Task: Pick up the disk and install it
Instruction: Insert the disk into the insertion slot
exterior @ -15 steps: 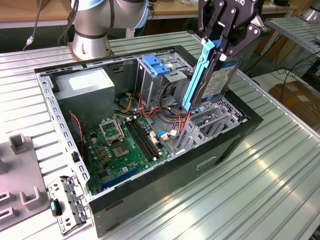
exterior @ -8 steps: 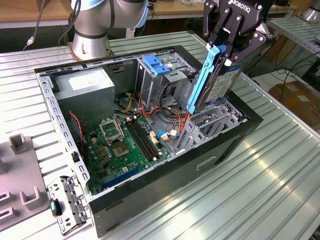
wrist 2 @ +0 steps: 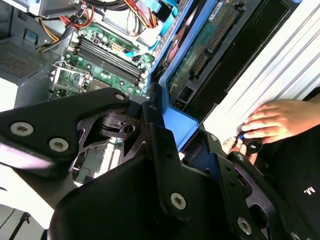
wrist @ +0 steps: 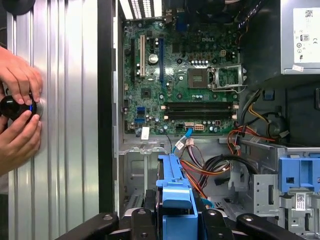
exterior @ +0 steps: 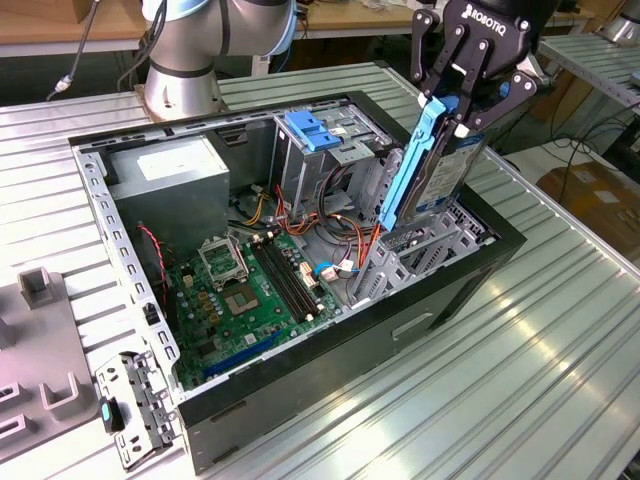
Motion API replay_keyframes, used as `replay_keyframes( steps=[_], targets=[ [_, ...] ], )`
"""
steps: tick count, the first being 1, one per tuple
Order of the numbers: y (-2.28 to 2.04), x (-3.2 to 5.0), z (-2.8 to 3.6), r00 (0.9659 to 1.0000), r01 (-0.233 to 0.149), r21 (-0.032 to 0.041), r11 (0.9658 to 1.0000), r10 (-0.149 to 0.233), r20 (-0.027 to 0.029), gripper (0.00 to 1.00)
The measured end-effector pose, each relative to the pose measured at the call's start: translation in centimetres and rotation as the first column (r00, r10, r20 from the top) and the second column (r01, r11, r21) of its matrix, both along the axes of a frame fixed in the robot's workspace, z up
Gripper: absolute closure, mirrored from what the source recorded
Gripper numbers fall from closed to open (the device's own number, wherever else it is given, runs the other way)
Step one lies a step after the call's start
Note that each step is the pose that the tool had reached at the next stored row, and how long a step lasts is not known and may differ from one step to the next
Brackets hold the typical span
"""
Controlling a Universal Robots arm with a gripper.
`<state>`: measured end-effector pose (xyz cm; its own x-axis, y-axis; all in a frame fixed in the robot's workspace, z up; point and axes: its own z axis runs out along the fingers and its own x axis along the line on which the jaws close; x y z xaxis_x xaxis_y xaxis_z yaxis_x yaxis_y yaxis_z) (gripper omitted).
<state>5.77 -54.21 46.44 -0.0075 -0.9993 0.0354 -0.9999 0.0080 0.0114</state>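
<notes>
The disk [exterior: 445, 175] hangs upright with its blue plastic carrier [exterior: 410, 165] along one edge. My gripper [exterior: 452, 112] is shut on its upper end. The disk's lower end reaches down to the open metal drive bay [exterior: 425, 250] at the exterior view's right end of the open computer case [exterior: 330, 350]; whether it touches the bay I cannot tell. In the second wrist view the disk's circuit-board side [wrist 2: 210, 45] and carrier [wrist 2: 177, 122] run out from between the fingers [wrist 2: 160, 150]. In the first wrist view the carrier [wrist: 175, 192] sits between the black fingers [wrist: 142, 220].
Inside the case lie the green motherboard [exterior: 250, 290], a grey power-supply box [exterior: 165, 175], a tall cage with a blue latch [exterior: 310, 130] and loose cables [exterior: 345, 225]. A person's hands [wrist: 20, 105] hold a black knob [wrist: 12, 107] on the ribbed table beside the case. Grey fixtures [exterior: 40, 340] stand at the exterior view's left.
</notes>
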Motion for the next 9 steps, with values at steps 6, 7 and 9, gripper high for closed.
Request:
replay_keyframes(
  steps=[6, 7, 9],
  targets=[
    [-0.64, 0.20, -0.54, 1.0000, 0.000, 0.0000, 1.0000, 0.000, 0.0000, 0.63],
    [-0.68, 0.26, -0.62, 1.0000, 0.002, 0.0003, 1.0000, -0.002, 0.0000, 0.63],
    [-0.69, 0.32, -0.76, 0.9999, 0.015, -0.0002, 0.9999, -0.015, 0.0000, 0.63]
  ],
)
